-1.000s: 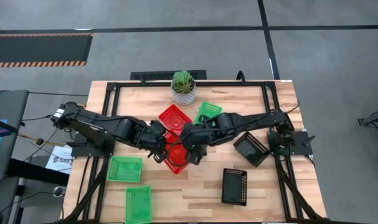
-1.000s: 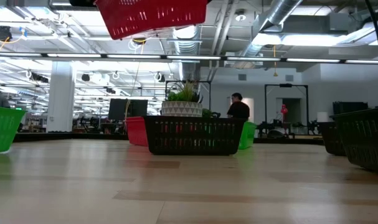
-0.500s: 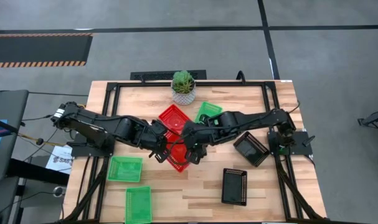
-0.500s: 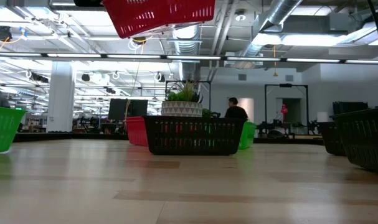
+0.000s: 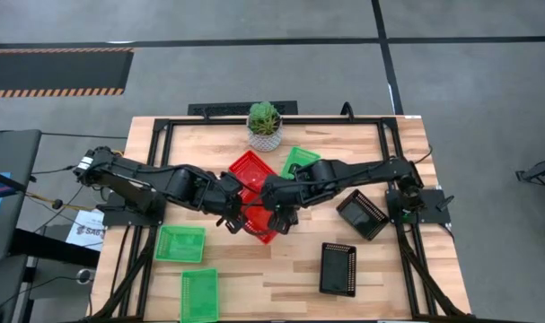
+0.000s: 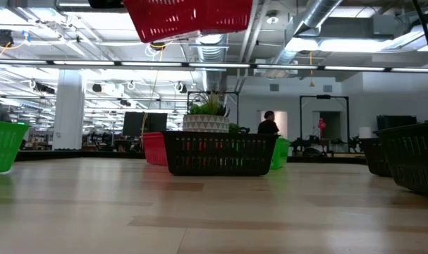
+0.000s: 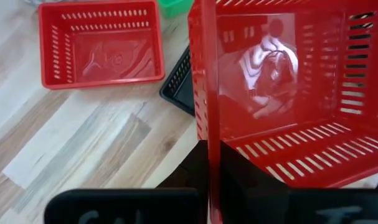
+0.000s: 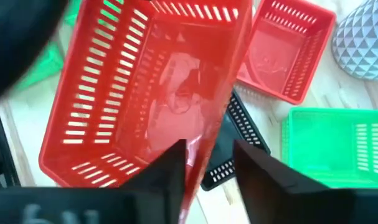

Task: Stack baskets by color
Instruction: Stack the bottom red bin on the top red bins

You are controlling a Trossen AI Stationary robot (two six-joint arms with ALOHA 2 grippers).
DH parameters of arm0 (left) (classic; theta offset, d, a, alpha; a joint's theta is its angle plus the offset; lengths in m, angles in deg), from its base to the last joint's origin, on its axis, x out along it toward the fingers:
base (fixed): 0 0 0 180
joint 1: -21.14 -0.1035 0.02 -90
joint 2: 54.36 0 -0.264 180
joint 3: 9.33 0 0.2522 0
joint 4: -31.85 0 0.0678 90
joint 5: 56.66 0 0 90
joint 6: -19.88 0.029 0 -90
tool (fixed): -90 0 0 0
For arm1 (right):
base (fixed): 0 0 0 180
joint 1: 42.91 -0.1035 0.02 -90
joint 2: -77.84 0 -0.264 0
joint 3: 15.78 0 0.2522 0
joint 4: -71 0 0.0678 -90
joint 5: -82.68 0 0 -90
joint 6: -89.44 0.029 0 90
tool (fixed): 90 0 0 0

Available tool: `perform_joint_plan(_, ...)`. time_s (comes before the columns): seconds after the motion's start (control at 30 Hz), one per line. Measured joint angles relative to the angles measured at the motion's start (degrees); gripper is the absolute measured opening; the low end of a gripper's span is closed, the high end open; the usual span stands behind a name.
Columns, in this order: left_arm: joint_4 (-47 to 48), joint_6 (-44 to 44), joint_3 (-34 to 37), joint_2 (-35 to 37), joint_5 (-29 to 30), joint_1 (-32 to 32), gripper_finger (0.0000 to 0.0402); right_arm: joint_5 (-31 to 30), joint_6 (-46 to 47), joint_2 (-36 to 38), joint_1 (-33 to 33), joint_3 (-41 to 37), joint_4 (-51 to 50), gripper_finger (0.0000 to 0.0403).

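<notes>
A small green plant in a white patterned pot (image 5: 264, 125) stands at the middle of the far edge of a pale wooden desk (image 5: 290, 278), which sits in a black metal frame (image 5: 155, 135) on a grey floor (image 5: 254, 63) crossed by dark lines. A black mat edged with orange hazard stripes (image 5: 57, 72) lies on the floor beyond the desk's far left corner. In the hall behind the desk, under ceiling ducts (image 6: 326, 21) and strip lights, a person in dark clothing (image 6: 268, 125) stands well apart from the desk.
</notes>
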Motion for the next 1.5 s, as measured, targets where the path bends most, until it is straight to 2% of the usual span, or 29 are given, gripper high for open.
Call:
perform_joint_plan(0.2, -1.78, 1.79, 0.02, 0.00, -0.38, 0.05, 0.0000, -0.08, -0.24, 0.00, -0.03, 0.00, 0.13, 0.0024)
perform_joint_plan(0.23, -2.02, 1.78, 0.02, 0.00, -0.01, 0.09, 0.0000, -0.20, -0.22, 0.02, 0.03, 0.00, 0.03, 0.0016)
perform_joint_plan(0.33, -1.96, 1.92, 0.04, 0.00, 0.66, 0.01, 0.0006, -0.12, -0.16, 0.02, 0.43, 0.02, -0.56, 0.0015)
perform_joint_plan(0.43, -1.47, 4.06, -0.67, 0.02, 0.26, 0.04, 0.0033, -0.11, -0.45, 0.02, 0.75, 0.02, -0.72, 0.0008)
perform_joint_plan(0.67, 8.22, 7.26, -11.09, 1.57, 2.58, 0.20, 0.0156, 0.31, -3.39, 0.02, 4.13, 0.02, -0.40, 0.0005)
perform_joint_plan(0.77, 14.69, 4.85, -15.87, 3.35, 4.00, 0.72, 0.0206, 0.65, -5.83, 0.02, 6.87, 0.02, 1.75, 0.0004)
perform_joint_plan(0.9, 19.12, -0.39, -19.24, 7.14, 6.23, 2.33, 0.0246, 3.53, -9.48, 0.00, 12.54, 0.00, 9.35, 0.0004)
perform_joint_plan(1.0, 19.19, -4.04, -19.56, 10.66, 9.39, 4.28, 0.0255, 5.63, -10.21, -1.73, 17.59, 0.17, 14.41, 0.0005)
perform_joint_plan(1.17, 19.26, -8.76, -19.58, 15.15, 15.80, 7.81, 0.0251, 12.42, -10.88, -5.52, 24.08, -0.05, 16.03, 0.0006)
perform_joint_plan(1.3, 19.33, -10.56, -19.58, 16.98, 18.54, 9.89, 0.0247, 14.75, -13.15, -9.51, 26.03, -0.15, 14.82, 0.0009)
perform_joint_plan(1.4, 19.37, -10.96, -19.58, 17.43, 19.39, 10.92, 0.0245, 19.10, -14.00, -11.97, 27.49, -0.09, 15.78, 0.0009)
perform_joint_plan(1.5, 19.35, -11.09, -19.58, 17.72, 20.20, 11.55, 0.0245, 19.55, -14.45, -13.13, 28.43, -0.06, 14.78, 0.0009)
